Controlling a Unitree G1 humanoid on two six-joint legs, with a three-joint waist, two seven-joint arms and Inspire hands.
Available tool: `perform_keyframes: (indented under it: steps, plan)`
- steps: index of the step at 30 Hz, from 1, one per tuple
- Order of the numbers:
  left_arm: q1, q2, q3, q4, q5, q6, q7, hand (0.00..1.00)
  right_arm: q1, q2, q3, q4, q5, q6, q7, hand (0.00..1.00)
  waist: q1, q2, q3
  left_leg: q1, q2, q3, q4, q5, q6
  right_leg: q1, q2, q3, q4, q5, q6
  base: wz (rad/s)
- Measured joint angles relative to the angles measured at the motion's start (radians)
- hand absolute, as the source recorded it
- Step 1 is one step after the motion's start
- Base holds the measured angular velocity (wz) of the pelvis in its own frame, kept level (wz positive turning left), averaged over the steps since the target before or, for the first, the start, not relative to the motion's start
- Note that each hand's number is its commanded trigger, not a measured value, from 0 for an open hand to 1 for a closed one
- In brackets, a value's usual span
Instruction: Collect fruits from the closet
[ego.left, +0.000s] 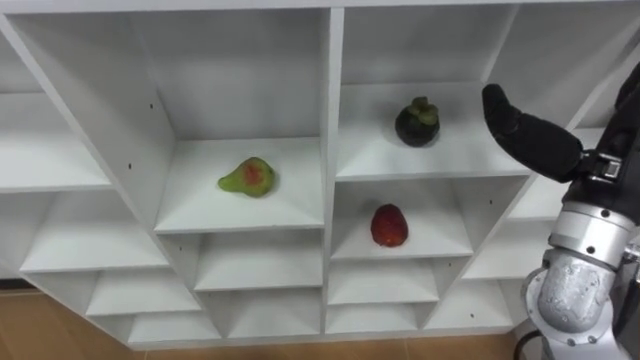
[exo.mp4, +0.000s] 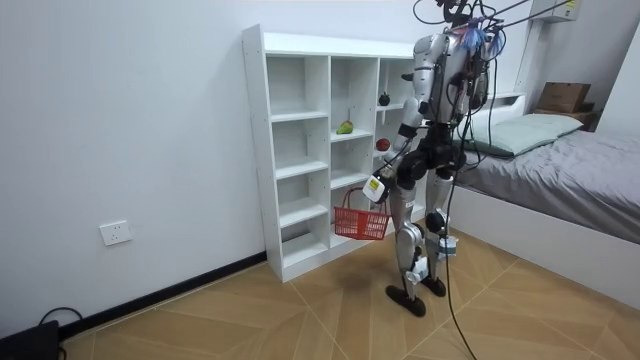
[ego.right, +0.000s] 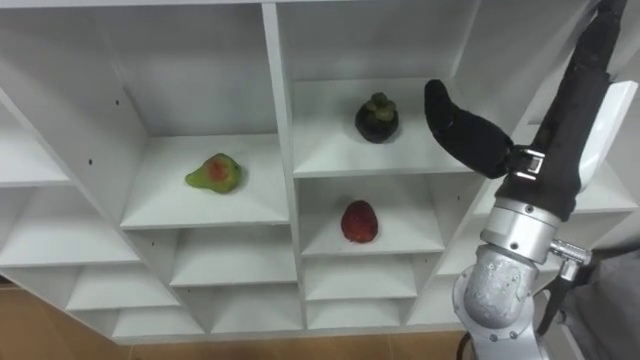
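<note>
Currently: mangosteen (ego.left: 417, 122) sits untouched on white closet (ego.left: 329, 100) shelf. Green-red pear-like fruit (ego.left: 248, 177) lower left of mangosteen; red fruit (ego.left: 389, 225) directly beneath. Right hand (ego.left: 530, 135) just right of mangosteen, fingers straight, empty. Left hand (exo.mp4: 376, 188) well below, red basket (exo.mp4: 360, 223) hanging; grip unreadable. Advice: approach level, wrap fruit body, not stalk.
</note>
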Motion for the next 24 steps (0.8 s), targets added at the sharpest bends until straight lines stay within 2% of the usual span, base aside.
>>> perform_keyframes:
  steps: [19, 24]
  plan:
    - [-0.035, -0.001, -0.047, -0.003, -0.011, -0.003, -0.02, 1.0, 0.004, 0.024, 0.015, 0.0, -0.082, 0.01, -0.007, 0.0, 0.001, 0.007, -0.0014, -0.001, 0.0, 0.001, 0.0, 0.0, 0.0, -0.007, 0.001, 0.005, 0.0, 0.0, 0.0, -0.01]
    - [-0.038, -0.001, -0.051, -0.003, -0.009, -0.004, -0.027, 1.0, 0.004, 0.026, 0.029, -0.025, -0.082, 0.032, -0.006, 0.0, 0.001, 0.01, -0.0026, -0.001, 0.0, 0.002, 0.0, 0.0, 0.0, -0.008, 0.002, 0.008, 0.0, 0.0, -0.001, -0.03]
